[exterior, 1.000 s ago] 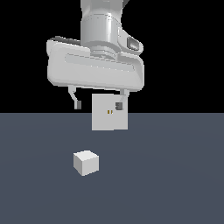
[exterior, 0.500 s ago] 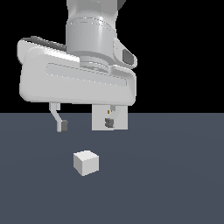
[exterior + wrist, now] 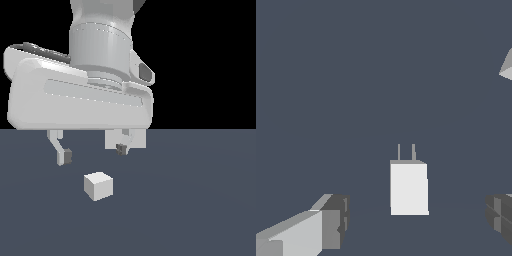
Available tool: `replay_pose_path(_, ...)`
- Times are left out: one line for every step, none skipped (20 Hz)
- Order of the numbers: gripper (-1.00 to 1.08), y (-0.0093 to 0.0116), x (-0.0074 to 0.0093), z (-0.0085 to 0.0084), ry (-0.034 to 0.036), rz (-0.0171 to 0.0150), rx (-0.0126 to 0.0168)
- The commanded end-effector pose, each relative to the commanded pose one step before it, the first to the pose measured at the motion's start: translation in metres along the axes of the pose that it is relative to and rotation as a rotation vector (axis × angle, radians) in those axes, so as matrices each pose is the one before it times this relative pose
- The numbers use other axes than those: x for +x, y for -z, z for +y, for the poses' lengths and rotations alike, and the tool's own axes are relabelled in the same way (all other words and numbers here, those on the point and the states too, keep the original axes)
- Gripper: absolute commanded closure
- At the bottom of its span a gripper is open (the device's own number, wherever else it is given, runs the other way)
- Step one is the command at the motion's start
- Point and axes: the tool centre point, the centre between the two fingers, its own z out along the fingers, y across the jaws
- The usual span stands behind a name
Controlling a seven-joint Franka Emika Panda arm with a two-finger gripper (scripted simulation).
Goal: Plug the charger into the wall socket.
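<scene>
The charger (image 3: 98, 185) is a small white cube lying on the dark grey floor; in the wrist view (image 3: 408, 188) its two thin prongs show at one end. My gripper (image 3: 92, 153) hangs open and empty just above and behind the charger, with one fingertip (image 3: 64, 156) on the exterior view's left and the other (image 3: 121, 148) on its right. The wall socket (image 3: 139, 140) is mostly hidden behind my hand; only a strip of the white panel shows. A corner of it shows in the wrist view (image 3: 507, 67).
The large white hand body (image 3: 80, 97) fills the upper half of the exterior view and hides what lies behind it. The dark grey floor (image 3: 200, 200) spreads all round the charger.
My hand has come closer to the exterior camera and lower, toward the charger. It now covers most of the socket panel. The charger has not moved.
</scene>
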Motion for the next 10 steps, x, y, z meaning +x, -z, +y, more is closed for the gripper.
replay_pose_path(-0.92, -0.00035, -0.0001, -0.00008, 0.00326, 0.00084, -0.00031)
replay_pose_path(-0.92, 0.00027, 0.0002, 0.00048, -0.00261, -0.00057, -0.00017)
replay_pose_path(-0.92, 0.00026, 0.0002, 0.00032, -0.00203, -0.00039, -0.00013)
replay_pose_path(-0.92, 0.00009, 0.00008, 0.0001, -0.00068, -0.00013, -0.00004)
replay_pose_path(-0.92, -0.00024, -0.00026, -0.00026, 0.00117, 0.00007, 0.00025)
replay_pose_path(-0.92, -0.00026, -0.00004, 0.0, 0.0, 0.0, 0.0)
replay_pose_path(-0.92, -0.00077, -0.00011, -0.00001, 0.0, 0.0, 0.0)
replay_pose_path(-0.92, -0.00129, -0.00018, -0.00002, 0.0, 0.0, 0.0)
replay_pose_path(-0.92, -0.0018, -0.00024, -0.00003, 0.0, 0.0, 0.0)
replay_pose_path(-0.92, -0.0023, -0.00031, -0.00004, 0.0, 0.0, 0.0)
